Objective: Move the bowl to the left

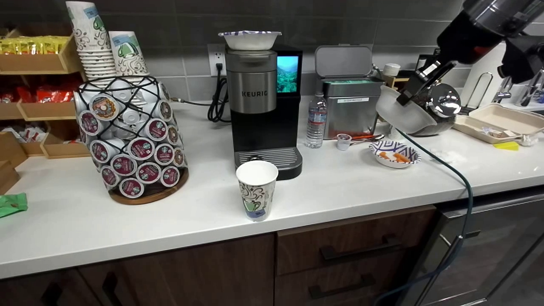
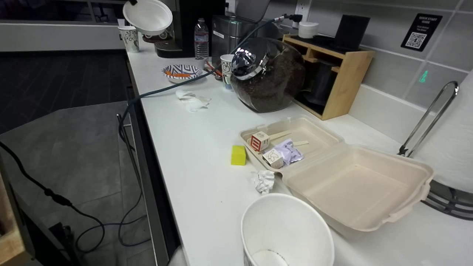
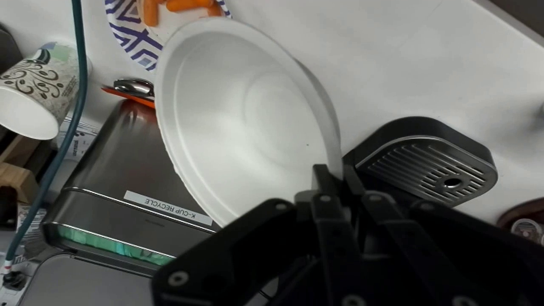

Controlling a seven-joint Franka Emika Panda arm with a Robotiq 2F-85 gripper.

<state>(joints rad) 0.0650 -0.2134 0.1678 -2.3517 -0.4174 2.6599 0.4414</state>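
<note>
Bowl (image 1: 401,114) hangs tilted above the counter (image 1: 204,191), its rim clamped in the gripper (image 3: 338,173) — best carried leftward gently, then levelled low before release, well inside the front edge (image 1: 127,250).

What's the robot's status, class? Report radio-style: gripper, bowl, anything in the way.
Gripper closed on white bowl. Bowl tilted, held above the counter. Coffee maker possibly in the way; patterned dish too, if lowering here.

Coffee maker (image 1: 255,93) stands on counter (image 1: 204,208); cup (image 1: 257,193) in front. Bottle (image 1: 316,125) stands between coffee maker and bin (image 1: 350,114).
</note>
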